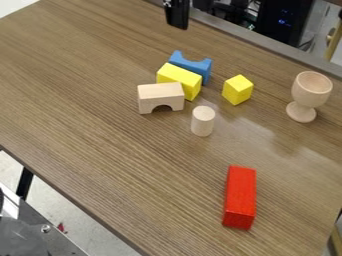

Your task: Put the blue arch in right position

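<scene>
- Gripper: the black gripper (177,15) hung at the top edge of the camera view, above the far part of the wood-grain table (100,125). Whether it stood open or closed could not be told.
- Task part: the blue arch (192,65) was located on the upper middle of the table, directly behind the yellow block (179,80), which covered part of it. Its curved recess faced upward in the view. The two parts appeared to touch, although the overlap made the contact hard to confirm.
- Adjacent part: the natural wood arch (160,95) stood in front of the yellow block, toward its left end, with its cutout facing down onto the table.
- Cylinder: the pale wooden cylinder (202,121) stood upright, near the wood arch on its lower right and apart from it.
- Cube: the small yellow cube (238,90) was positioned to the right of the blue arch, apart from it.
- Goblet: the wooden goblet (310,92) stood upright on its foot near the right side of the view.
- Red block: the long red block (240,197) lay flat at the lower right, well apart from the other parts, its length running toward the camera.
</scene>
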You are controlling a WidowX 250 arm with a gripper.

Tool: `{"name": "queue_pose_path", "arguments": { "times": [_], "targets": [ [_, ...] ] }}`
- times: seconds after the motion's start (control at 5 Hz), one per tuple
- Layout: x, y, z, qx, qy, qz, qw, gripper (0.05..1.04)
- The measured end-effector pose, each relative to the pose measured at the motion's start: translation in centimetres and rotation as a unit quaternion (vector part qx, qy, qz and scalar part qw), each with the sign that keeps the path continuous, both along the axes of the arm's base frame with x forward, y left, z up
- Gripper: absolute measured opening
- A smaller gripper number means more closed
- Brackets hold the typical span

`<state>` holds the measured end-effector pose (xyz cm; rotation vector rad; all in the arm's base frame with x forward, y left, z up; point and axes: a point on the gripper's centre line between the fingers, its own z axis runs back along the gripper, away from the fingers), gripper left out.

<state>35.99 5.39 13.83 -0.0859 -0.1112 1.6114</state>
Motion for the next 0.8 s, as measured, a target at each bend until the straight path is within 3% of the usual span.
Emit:
{"name": "queue_pose_path", "arguments": {
  "times": [0.8],
  "targets": [
    [1.0, -0.5, -5.6, -0.011, 0.066, -0.011, 0.9977, 0.999]
  ]
}}
